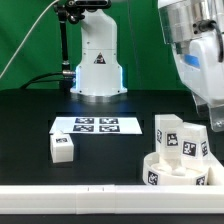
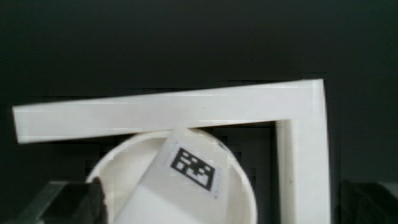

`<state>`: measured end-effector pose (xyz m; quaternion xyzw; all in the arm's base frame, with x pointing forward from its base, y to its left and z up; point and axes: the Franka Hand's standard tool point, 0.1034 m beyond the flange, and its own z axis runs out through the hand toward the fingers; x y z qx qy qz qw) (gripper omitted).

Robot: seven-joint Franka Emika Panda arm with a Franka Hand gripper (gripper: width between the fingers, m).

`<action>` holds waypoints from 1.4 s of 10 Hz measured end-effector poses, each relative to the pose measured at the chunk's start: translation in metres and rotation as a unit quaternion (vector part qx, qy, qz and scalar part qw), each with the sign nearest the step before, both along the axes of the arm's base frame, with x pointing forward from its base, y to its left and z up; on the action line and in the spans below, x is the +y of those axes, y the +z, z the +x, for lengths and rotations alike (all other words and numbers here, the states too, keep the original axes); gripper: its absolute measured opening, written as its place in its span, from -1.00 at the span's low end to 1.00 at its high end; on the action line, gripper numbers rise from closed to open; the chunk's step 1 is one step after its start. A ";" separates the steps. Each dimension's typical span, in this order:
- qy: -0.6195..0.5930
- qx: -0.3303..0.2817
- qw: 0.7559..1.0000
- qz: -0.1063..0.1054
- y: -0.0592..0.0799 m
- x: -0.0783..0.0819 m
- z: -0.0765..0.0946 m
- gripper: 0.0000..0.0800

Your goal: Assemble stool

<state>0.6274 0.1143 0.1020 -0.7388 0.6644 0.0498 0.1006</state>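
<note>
Gripper (image 1: 210, 108): we see it spread wide, nothing in its grasp, upper right of the exterior view.
Seat (image 1: 180, 172): lower right, two legs (image 1: 168, 135) upright on it.
Third leg (image 1: 62, 147): lower left, well apart.

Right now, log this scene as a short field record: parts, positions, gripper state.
seat disc: exterior view's right, by the rail
leg one: upright on seat disc
leg two: upright on seat disc, beside leg one
loose leg: on table, exterior view's left
marker board: table centre
gripper: above seat disc, fingers apart, holding nothing
</note>
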 end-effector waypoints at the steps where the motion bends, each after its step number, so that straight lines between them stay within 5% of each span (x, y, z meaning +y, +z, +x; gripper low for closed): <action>1: 0.073 -0.008 0.997 -0.012 0.002 -0.001 0.002 0.62; 4: 0.260 -0.026 0.964 -0.044 0.006 0.001 0.004 0.62; 9: 0.416 -0.057 0.906 -0.052 0.005 -0.002 0.005 0.62; 11: 0.530 -0.079 0.840 -0.080 0.003 -0.004 0.007 0.62; 13: 0.648 -0.090 0.749 -0.103 0.006 -0.001 0.009 0.62; 14: 0.671 -0.093 0.728 -0.104 0.006 -0.003 0.010 0.62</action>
